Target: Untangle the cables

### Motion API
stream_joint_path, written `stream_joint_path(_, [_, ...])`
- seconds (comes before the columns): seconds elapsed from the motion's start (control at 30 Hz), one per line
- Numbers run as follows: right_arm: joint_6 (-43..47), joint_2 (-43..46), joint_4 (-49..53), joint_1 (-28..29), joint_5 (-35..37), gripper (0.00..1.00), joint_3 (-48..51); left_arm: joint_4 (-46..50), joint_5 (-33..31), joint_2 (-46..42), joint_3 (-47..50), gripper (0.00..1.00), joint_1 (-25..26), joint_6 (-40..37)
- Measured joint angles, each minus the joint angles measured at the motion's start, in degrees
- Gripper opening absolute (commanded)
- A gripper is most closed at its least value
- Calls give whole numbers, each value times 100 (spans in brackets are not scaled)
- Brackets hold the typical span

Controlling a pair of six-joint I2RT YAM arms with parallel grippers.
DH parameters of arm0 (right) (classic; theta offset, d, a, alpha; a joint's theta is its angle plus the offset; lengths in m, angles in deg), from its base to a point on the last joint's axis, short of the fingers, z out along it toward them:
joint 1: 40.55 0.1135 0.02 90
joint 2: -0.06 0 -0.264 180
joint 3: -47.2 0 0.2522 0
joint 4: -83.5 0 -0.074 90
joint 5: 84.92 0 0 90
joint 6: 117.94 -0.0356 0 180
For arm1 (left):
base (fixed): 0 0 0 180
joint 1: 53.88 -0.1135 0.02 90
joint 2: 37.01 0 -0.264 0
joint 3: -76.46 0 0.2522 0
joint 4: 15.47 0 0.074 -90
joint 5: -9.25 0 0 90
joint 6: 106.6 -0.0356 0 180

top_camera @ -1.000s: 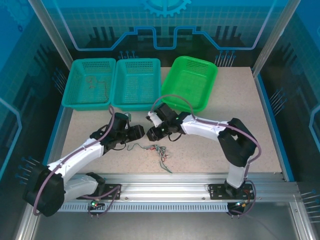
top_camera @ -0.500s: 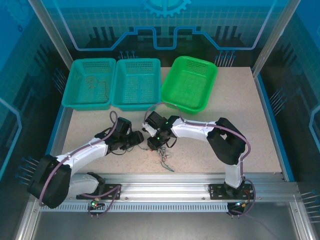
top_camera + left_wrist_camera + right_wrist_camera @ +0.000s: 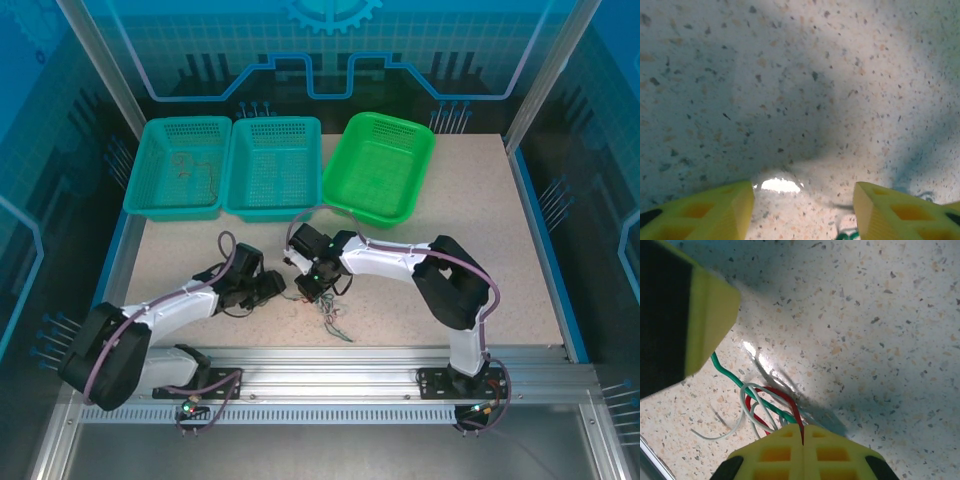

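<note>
Right wrist, right jaws pinching a red strand of the cables [image 3: 765,405], left jaws spread, cables bunched tighter than before

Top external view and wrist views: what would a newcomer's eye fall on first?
First, the bright green plastic basket at the far side of the speckled tabletop, beside two teal baskets. Then the tangle of thin red, white and green cables where the two arms meet: the right gripper is shut on its red strand, and the left gripper stands open close by.
</note>
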Motion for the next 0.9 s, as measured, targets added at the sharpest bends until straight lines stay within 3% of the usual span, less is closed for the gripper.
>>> stream_joint_path(0.13, [-214,286,-385,-35,-262,0,289,-295,216,199,118,33,-146,168])
stream_joint_path(0.27, [-682,855,-979,-219,-603,0,745,-345,317,378,170,0,-306,516])
stream_joint_path(0.43, [-1211,1582,-1626,-518,-787,0,1233,-1021,610,577,251,0,-319,754])
stream_joint_path(0.7, [-1985,2741,-2551,-1296,-852,0,2168,-1200,605,518,334,0,-302,726])
stream_joint_path(0.8, [-2002,2785,-2553,-1311,-837,0,2168,-1493,651,251,538,15,-179,605])
stream_joint_path(0.9, [-2260,2789,-2566,-1388,-815,0,2205,-1530,719,-490,671,24,-31,402])
